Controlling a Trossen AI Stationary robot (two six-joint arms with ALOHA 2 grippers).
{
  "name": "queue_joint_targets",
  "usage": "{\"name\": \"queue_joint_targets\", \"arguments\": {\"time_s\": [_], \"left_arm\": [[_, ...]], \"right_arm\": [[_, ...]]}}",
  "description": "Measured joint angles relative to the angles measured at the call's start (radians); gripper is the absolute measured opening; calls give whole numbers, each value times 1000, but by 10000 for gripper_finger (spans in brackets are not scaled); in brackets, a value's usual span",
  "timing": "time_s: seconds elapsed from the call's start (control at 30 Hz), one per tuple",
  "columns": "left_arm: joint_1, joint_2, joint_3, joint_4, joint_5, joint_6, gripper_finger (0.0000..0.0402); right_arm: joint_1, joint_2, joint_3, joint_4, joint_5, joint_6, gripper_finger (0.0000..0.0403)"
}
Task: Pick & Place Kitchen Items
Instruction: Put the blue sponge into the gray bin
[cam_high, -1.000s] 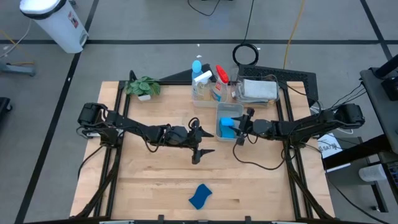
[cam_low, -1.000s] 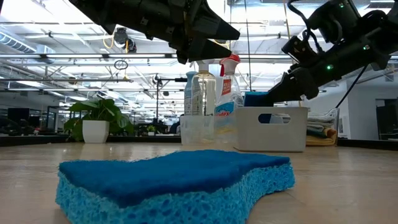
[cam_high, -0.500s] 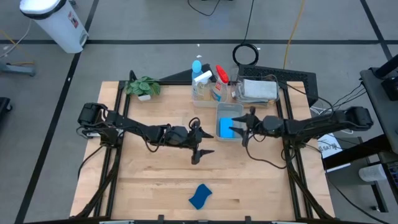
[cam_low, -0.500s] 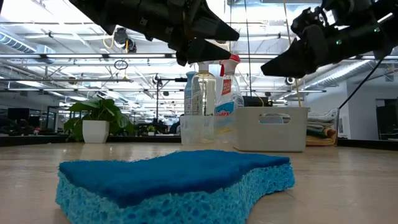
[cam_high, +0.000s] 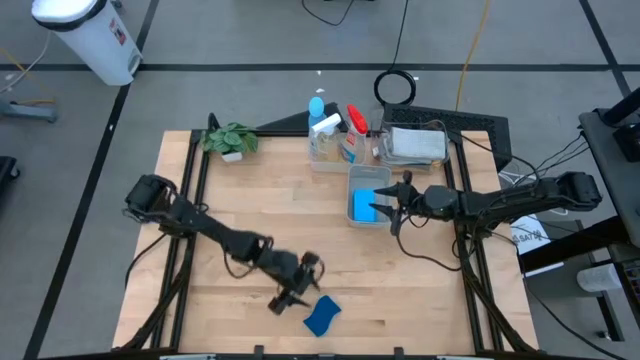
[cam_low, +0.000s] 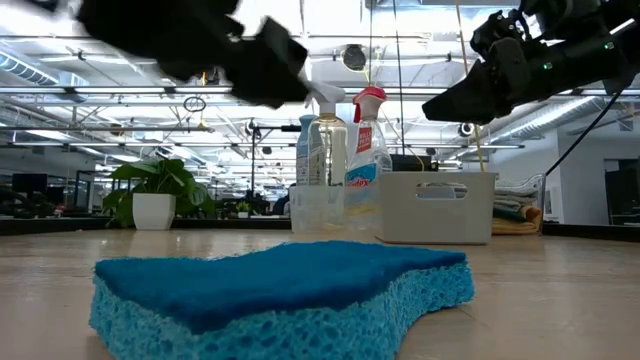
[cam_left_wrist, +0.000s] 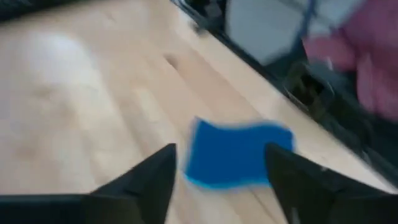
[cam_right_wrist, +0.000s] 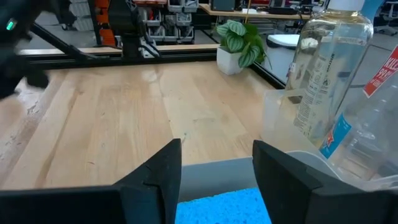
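A wavy blue sponge lies flat on the wood table near its near edge; it fills the foreground of the low view. My left gripper hovers open just left of it, and in the left wrist view the sponge shows between and beyond the fingers, untouched. A second blue sponge lies in a clear bin. My right gripper is open above that bin's right side, clear of the sponge.
Clear bottles with blue and red tops stand in a clear bin at the back. A bin of folded grey cloths is at the back right. A potted plant stands at the back left. Bare wood lies in the middle.
My left gripper has swung from the table's middle toward the near edge and down toward the loose blue sponge, staying open. My right gripper has risen out of the clear bin and tipped toward level, then held still. The loose sponge has stayed put; the other has dropped down into the bin.
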Motion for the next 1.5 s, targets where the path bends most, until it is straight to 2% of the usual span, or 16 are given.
{"name": "queue_joint_targets", "arguments": {"time_s": [0.2, 0.3, 0.33, 0.53, 0.63, 0.77, 0.9, 1.07, 1.23, 1.33, 1.43, 1.5], "left_arm": [[-74, 106, 0, 5, -17, 122, 106], [-63, 155, 0, 42, 21, 145, 29], [-52, 170, -1, 76, 42, 141, 15], [-9, 266, 0, 266, 185, 99, 23], [7, 307, 2, 321, 250, 63, 7], [31, 337, 2, 335, 286, 9, 9], [47, 325, 2, 292, 264, 0, 4], [76, 242, 2, 85, 153, 10, 7], [108, 116, 2, -179, -148, 35, 7], [120, 37, 1, -294, -278, 39, 12], [120, -33, 1, -341, -336, 39, 8], [118, -67, 1, -330, -336, -33, 4]], "right_arm": [[0, 0, 0, 1, 0, 15, 162], [0, 0, 0, 0, 2, 17, 163], [0, 0, 0, 0, 3, 18, 163], [0, 0, 0, 0, 4, 18, 162], [0, 0, 0, 0, 4, 18, 160], [0, 0, 0, 0, 5, 18, 160], [0, 0, 0, -2, 4, 18, 157], [0, 0, 0, -4, 4, 18, 155], [0, 0, 0, -7, 4, 18, 155], [0, 0, 0, -7, 4, 18, 155], [0, 0, 0, -7, 4, 18, 155], [0, 0, 0, -7, 4, 18, 155]]}}
